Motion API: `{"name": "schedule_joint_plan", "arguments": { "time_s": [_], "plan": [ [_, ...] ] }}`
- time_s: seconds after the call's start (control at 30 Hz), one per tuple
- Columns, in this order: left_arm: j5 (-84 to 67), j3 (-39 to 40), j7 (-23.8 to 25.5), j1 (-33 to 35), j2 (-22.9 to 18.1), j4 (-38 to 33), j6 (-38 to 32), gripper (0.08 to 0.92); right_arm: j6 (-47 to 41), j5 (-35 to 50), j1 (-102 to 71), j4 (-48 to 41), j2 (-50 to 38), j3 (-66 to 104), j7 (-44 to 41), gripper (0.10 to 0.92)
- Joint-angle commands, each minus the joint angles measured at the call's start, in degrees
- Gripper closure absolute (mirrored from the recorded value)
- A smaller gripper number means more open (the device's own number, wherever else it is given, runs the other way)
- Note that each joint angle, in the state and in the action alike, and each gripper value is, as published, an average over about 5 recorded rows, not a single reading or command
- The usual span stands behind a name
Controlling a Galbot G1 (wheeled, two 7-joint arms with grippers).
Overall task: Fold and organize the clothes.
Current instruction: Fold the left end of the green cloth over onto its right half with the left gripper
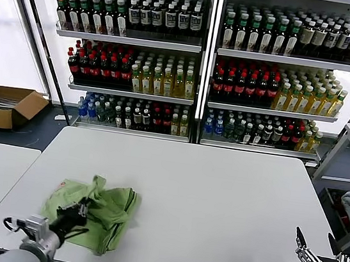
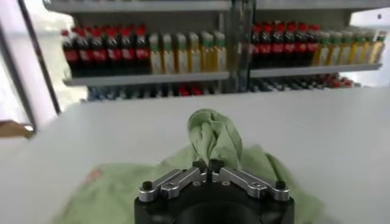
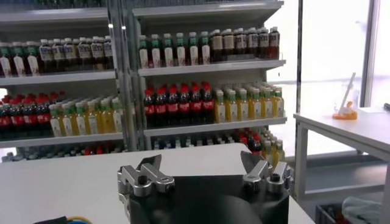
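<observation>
Left hand [image 1: 80,212] clamped on a raised fold of crumpled green shirt [image 1: 110,208] on white worktop [image 1: 217,201]; right hand [image 1: 318,248] idle, fingers apart.

a light green shirt [image 1: 97,210] lies crumpled on the white table, near the front edge on the robot's left side. it is bunched into a loose heap, not flat. one fold of cloth is drawn up into a raised, twisted peak [image 2: 214,137] above the rest. a small reddish patch [image 1: 61,184] shows at its far left corner. the remaining fabric spreads in soft wrinkles around the peak.
</observation>
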Motion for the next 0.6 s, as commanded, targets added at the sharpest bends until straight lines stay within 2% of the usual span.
{"name": "schedule_joint_plan", "arguments": {
  "time_s": [0.03,0.2,0.4,0.53,0.6],
  "plan": [
    [5.21,10.62,0.51,0.76,-5.48,-0.27,0.73,0.893,-0.01,-0.25,-0.07,0.23,0.55,-0.06,0.03,0.203],
    [4.97,10.18,0.01,1.16,-5.15,-2.82,1.00,0.772,-0.04,-0.32,0.26,0.09,0.63,-0.30,0.04,0.203],
    [1.26,7.51,-0.47,2.66,-4.13,-10.00,2.12,0.599,-0.08,-0.47,0.66,-0.01,0.80,-0.70,0.05,0.203],
    [-8.12,0.25,-1.36,2.56,-1.88,-15.60,4.61,0.486,-0.11,-0.50,0.75,0.00,0.90,-0.80,0.03,0.203],
    [-11.78,-5.56,-1.57,1.77,0.08,-15.44,5.38,0.425,-0.06,-0.49,0.68,-0.10,0.86,-0.84,0.00,0.203]
  ]
}}
